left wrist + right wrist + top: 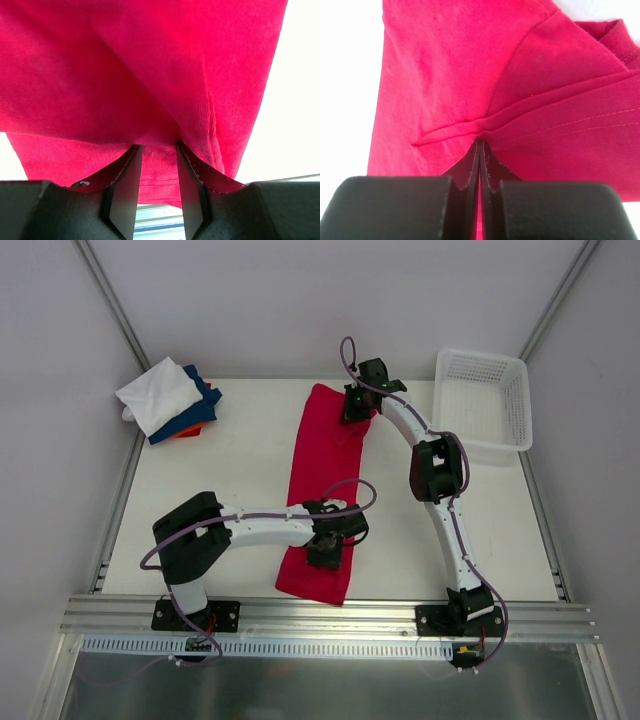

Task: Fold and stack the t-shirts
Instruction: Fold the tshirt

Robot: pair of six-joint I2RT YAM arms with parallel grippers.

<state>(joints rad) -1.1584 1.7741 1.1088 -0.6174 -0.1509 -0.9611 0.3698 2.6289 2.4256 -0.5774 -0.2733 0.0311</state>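
Observation:
A crimson-red t-shirt [322, 488] lies folded into a long narrow strip down the middle of the table. My left gripper [328, 546] is at its near end. In the left wrist view its fingers [192, 180] stand a little apart, with a bunch of the red cloth [150, 75] puckered at their tips. My right gripper [356, 406] is at the far end, by the collar. In the right wrist view its fingers [487, 165] are pressed together on a fold of the red shirt [470, 75]. Folded white [160, 392], dark blue [200, 410] and orange [186, 431] t-shirts are stacked at the back left.
A white plastic lattice basket [484, 400] stands at the back right corner. A metal rail [330, 618] runs along the table's near edge, just beyond the shirt's near hem. The right arm's elbow [437, 468] hangs over the table right of the shirt.

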